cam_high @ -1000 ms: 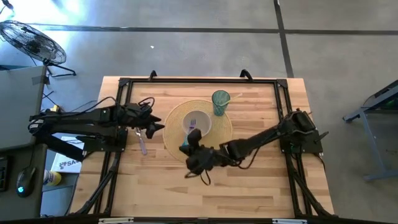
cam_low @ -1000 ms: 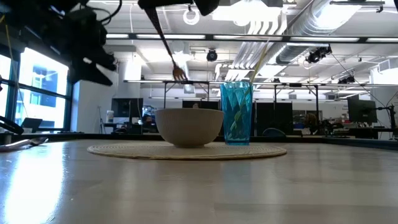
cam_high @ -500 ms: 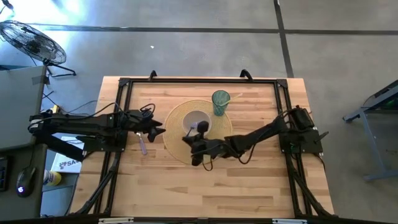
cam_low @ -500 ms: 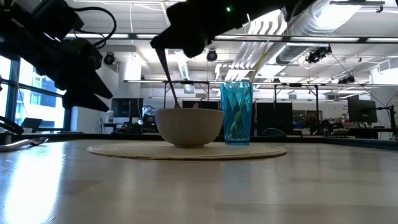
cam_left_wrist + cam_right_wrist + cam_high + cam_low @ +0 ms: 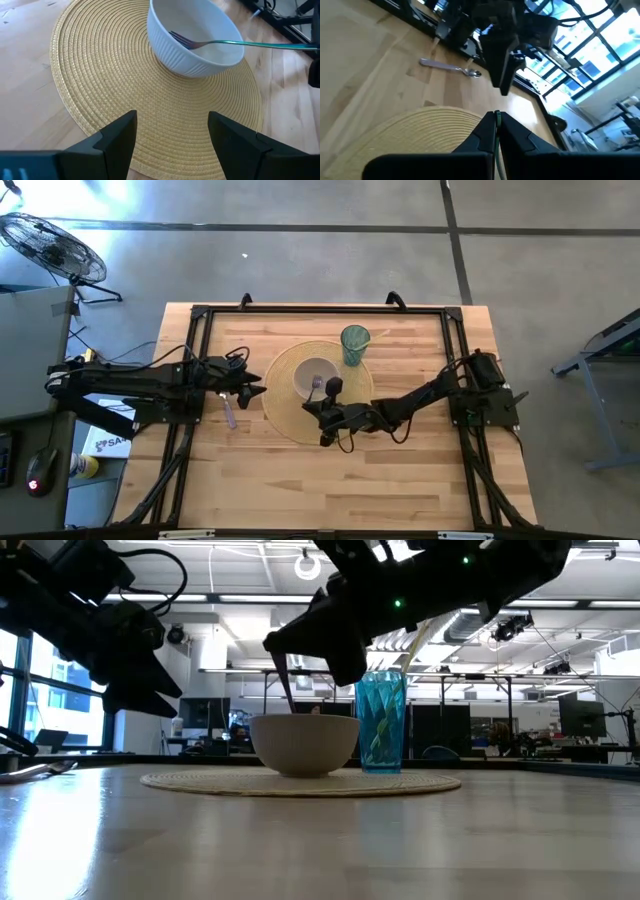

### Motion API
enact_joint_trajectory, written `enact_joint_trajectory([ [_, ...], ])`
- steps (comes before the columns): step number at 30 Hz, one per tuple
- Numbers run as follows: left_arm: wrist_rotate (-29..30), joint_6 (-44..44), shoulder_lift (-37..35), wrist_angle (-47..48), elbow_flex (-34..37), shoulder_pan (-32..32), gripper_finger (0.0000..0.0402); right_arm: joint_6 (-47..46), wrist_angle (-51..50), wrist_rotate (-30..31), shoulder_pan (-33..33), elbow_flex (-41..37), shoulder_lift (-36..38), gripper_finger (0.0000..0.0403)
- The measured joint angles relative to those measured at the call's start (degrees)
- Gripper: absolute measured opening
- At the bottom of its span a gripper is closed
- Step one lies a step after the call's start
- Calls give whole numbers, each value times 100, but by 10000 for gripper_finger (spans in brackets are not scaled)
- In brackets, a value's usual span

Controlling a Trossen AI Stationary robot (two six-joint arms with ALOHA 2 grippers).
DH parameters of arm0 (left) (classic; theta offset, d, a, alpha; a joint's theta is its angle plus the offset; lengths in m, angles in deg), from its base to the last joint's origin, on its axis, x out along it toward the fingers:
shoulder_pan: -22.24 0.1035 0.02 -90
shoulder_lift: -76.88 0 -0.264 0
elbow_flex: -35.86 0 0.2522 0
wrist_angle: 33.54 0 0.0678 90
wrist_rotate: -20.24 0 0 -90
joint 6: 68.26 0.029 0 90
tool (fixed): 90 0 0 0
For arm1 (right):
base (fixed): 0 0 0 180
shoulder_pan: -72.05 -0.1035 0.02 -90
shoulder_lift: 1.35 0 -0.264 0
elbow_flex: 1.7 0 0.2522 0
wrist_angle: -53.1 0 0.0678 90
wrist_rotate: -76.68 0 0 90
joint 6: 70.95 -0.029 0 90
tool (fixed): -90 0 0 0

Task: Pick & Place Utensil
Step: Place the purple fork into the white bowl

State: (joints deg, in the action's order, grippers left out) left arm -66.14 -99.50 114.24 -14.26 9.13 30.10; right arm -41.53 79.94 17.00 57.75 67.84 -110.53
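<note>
A white ribbed bowl point(image 5: 318, 372) point(image 5: 200, 42) point(image 5: 305, 744) stands on a round woven yellow placemat point(image 5: 285, 395) point(image 5: 115, 75). A fork point(image 5: 210, 43) point(image 5: 286, 692) with a teal handle slants into the bowl, tines down inside it. My right gripper point(image 5: 325, 402) point(image 5: 496, 120) point(image 5: 285, 652) is just near-right of the bowl, shut on the fork. My left gripper point(image 5: 255, 391) point(image 5: 172, 132) hangs open over the mat's left edge, touching nothing. A silver spoon point(image 5: 229, 412) point(image 5: 451, 68) lies flat on the wood left of the mat. My right gripper pinches the fork's teal handle point(image 5: 497, 131) between its two fingers, near the handle's free end. The fingers come slanting down from the table's near-right side. The fork tilts away from them, its tine end point(image 5: 179, 38) down inside the bowl and its handle crossing the rim.
A teal ribbed tumbler point(image 5: 354, 344) point(image 5: 381, 721) holding a pale straw stands on the mat's far-right edge, close behind the bowl. A black frame point(image 5: 300, 311) runs round the table's far and side edges. Bare wood point(image 5: 330, 485) lies toward the near edge.
My right gripper has moved from the mat's near edge toward the bowl and come down. The fork, whose tines hung above the bowl, has sunk with them into the bowl. My left gripper has come down a little and stayed open.
</note>
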Motion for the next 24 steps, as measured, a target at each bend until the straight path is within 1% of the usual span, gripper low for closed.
enact_joint_trajectory([
  [5, 0, 0, 0, 2, 0, 0, 241, -213, -137, -152, 39, -45, 0, 5],
  [10, -4, -2, 0, 7, 0, 0, 241, -345, -178, -175, 47, -45, 0, 14],
  [24, -155, -5, 0, 13, 0, -2, 241, -390, -270, -261, 43, -45, 0, 37],
])
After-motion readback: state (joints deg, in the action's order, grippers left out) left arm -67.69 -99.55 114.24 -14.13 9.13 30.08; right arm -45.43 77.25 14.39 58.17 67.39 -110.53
